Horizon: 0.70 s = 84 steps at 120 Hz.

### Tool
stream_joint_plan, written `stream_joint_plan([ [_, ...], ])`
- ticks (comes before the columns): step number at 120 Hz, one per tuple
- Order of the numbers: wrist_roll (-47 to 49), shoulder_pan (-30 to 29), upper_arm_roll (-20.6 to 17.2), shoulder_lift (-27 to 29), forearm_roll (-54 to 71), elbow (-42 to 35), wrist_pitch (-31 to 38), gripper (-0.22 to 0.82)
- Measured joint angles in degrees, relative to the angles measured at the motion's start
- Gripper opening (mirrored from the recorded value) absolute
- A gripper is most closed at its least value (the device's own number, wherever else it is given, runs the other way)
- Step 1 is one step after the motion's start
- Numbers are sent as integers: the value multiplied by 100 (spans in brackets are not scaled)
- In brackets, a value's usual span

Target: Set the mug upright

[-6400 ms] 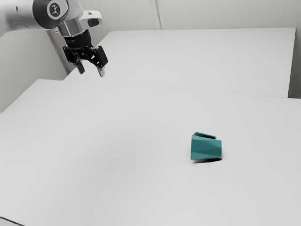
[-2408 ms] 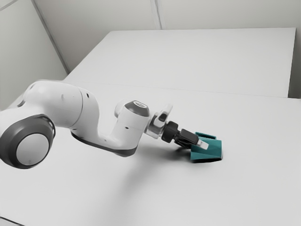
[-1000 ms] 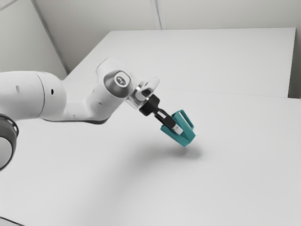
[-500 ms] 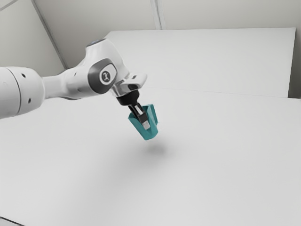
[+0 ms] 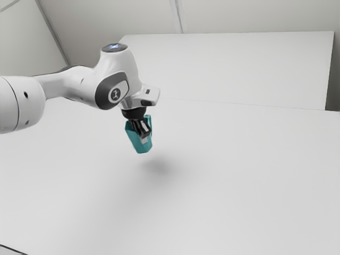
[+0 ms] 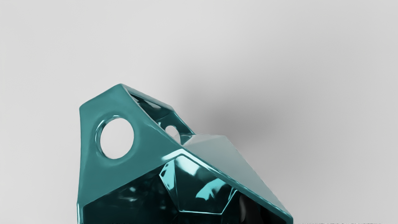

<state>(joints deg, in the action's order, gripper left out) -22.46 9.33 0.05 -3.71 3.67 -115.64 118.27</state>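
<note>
Holding mug [image 5: 134, 140] in the air over bench [image 5: 228, 175], well in from its far edge [image 5: 239, 104], mouth up but leaning a bit. Gripping with claw [image 5: 142, 137] closed on it (can't tell exact opening width). Could topple if set down and let go at this lean; could drop and bounce if released before touchdown; could swivel if pinched too lightly.

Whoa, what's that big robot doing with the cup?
The robot arm is holding a teal mug in its claw, above the white table. The mug hangs in the air with its open end up, leaning just a little, and its shadow falls on the table below. The job is to set it upright, so it probably still has to be put down.
</note>
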Motion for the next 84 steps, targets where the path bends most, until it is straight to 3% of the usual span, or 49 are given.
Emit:
stream_joint_plan([
  [84, 1396, -98, -11, 484, 277, -1396, 1159, -18],
])
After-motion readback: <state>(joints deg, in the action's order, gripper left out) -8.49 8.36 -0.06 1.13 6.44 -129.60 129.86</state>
